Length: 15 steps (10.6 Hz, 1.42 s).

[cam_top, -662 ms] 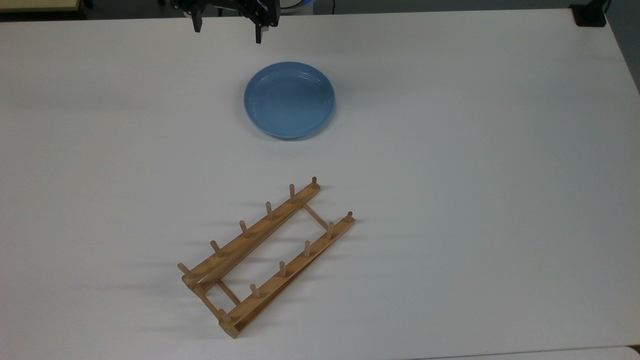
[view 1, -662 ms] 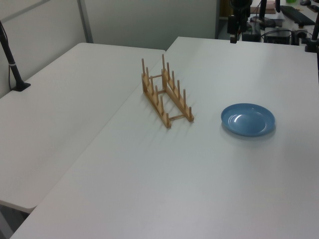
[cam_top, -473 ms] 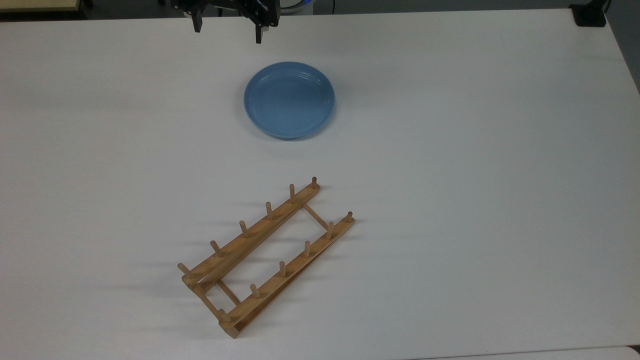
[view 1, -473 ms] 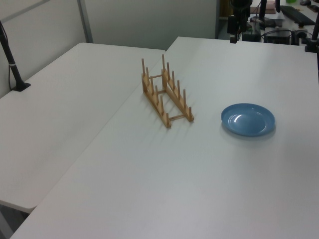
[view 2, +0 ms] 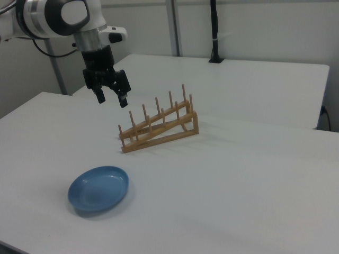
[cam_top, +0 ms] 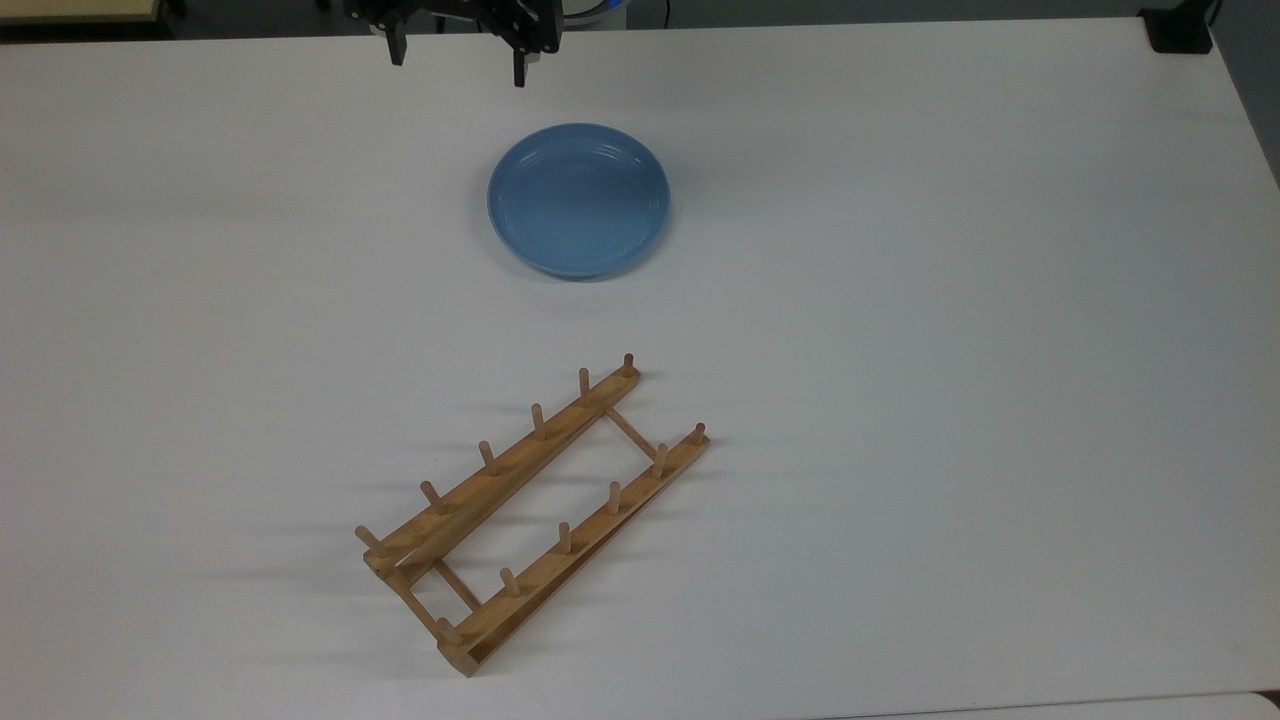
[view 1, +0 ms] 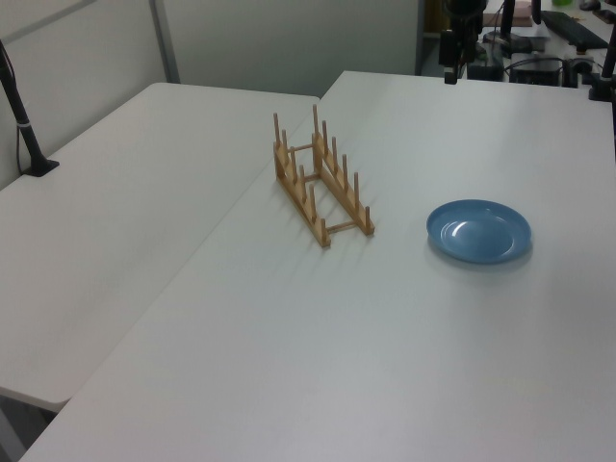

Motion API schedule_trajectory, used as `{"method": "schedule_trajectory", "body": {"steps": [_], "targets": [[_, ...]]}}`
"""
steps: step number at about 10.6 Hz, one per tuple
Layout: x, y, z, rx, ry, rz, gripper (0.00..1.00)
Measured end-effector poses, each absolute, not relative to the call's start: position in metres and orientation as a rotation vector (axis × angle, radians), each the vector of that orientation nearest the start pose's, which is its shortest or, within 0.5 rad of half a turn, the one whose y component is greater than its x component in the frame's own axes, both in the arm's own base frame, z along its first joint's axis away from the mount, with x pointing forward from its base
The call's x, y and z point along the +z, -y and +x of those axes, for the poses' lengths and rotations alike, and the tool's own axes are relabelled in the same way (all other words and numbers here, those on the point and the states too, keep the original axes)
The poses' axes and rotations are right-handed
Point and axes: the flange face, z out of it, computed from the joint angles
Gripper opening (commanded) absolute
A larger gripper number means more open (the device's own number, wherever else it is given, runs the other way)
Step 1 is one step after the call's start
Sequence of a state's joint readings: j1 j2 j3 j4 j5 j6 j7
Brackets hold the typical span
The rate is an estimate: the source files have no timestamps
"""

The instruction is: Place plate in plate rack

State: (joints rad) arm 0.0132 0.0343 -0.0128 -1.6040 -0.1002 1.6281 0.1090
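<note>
The gripper point(cam_top: 457, 66) is still at the top view's far edge; its fingers remain spread apart.

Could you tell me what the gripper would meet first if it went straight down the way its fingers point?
Probably bare table: the open gripper hangs beyond the plate, though depth is unclear.

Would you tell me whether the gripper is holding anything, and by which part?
Nothing; the gripper is open and empty, and the plate lies on the table.
</note>
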Motion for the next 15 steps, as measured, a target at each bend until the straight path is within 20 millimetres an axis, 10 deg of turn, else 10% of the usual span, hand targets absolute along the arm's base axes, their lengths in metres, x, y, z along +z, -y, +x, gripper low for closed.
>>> {"method": "schedule_trajectory", "body": {"steps": [5, 12, 15], "targets": [[0.571, 0.009, 0.572, 0.095, 0.142, -3.234, 1.00], [0.389, -0.007, 0.575, 0.324, 0.552, -3.157, 0.75], [0.337, -0.007, 0.572, 0.416, 0.596, -3.155, 0.48]]}}
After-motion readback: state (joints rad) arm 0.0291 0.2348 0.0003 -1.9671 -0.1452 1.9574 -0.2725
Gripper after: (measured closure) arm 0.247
